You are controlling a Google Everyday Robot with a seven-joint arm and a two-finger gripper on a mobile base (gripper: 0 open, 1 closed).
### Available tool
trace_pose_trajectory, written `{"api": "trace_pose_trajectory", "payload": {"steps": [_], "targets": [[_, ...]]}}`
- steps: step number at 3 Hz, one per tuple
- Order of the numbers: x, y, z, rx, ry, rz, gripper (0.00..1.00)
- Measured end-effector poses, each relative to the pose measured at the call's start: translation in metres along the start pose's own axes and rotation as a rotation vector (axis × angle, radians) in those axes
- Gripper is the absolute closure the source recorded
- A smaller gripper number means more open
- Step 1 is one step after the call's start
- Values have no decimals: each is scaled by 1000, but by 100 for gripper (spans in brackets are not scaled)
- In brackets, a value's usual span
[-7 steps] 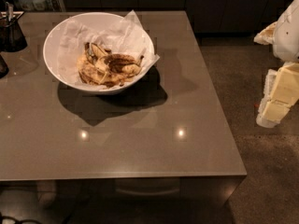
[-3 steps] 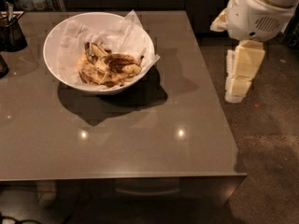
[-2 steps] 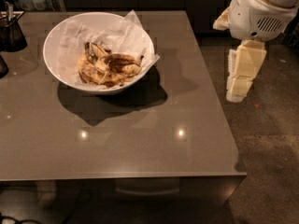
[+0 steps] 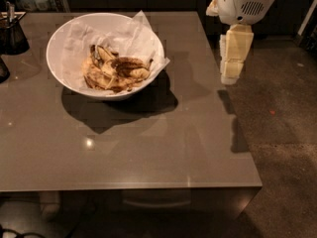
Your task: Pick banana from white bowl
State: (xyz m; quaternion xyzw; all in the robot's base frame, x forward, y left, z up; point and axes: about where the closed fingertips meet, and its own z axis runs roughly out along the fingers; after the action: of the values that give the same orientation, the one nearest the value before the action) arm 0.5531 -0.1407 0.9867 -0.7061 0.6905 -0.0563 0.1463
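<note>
The white bowl stands on the far left part of the grey table, lined with crumpled white paper. Several brown-spotted bananas lie in it. The curved banana with dark blotches lies on top at the right of the pile. My gripper hangs down from its white wrist above the table's right edge. It is well to the right of the bowl, apart from it, and holds nothing.
A small dark container with utensils stands at the far left, and another dark object sits just in front of it. The table's right edge drops to a dark floor. Dark cabinets run along the back.
The arm has come in from the far right and up. The gripper has moved from beside the table to above its right edge, nearer the bowl. The bowl and bananas have not moved.
</note>
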Motion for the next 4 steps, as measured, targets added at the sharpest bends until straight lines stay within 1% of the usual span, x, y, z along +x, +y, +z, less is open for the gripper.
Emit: {"api": "trace_pose_trajectory", "payload": {"steps": [1,2,3,4], "targets": [[-23,-29,8,1,6,-90,0],[-27,-34,7,27,-7,-90,0],[-32,-44,9,58,-38,-104,0],[-52,-71,18,88,-62,-137,0]]}}
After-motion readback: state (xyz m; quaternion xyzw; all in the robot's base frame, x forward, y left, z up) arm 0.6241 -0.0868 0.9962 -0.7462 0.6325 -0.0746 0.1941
